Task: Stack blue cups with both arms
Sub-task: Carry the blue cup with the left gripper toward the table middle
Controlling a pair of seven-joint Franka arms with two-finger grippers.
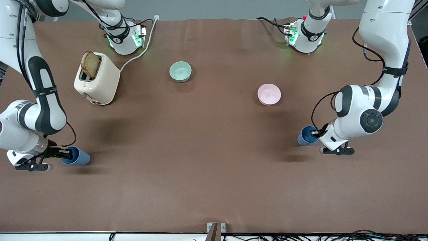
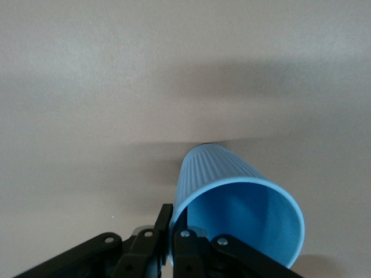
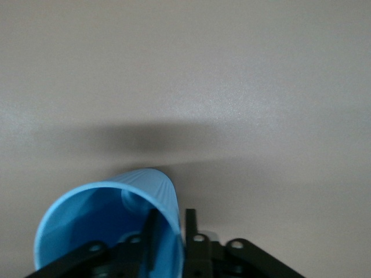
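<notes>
Both arms at the grasp step. Left gripper [image 1: 314, 133], lower right of the front frame, is clamped on the rim wall of one blue cup [image 1: 307, 135]: left wrist view shows one finger inside the mouth, one outside, pinching the ribbed wall [image 2: 223, 174]. Right gripper [image 1: 67, 154], lower left of the frame, is at the second blue cup [image 1: 77, 156] the same way, one finger [image 3: 152, 234] in the mouth and one outside, still closing on the wall (not confirmed fully seated). Cups well apart, each at its own arm's end of the table [image 1: 214, 167]. Toaster [image 1: 97, 78] w/ bread slice [image 1: 90, 64] sits upper left, mint bowl [image 1: 180, 71] upper centre, pink bowl [image 1: 269, 94] right of centre; none sit directly between the cups. To do it well: lift both straight up before translating, rim pinch is thin so go slow to avoid the cup pivoting, bring to frame centre, keep one cup mouth-up as receiver, align axes before lowering the other in.
</notes>
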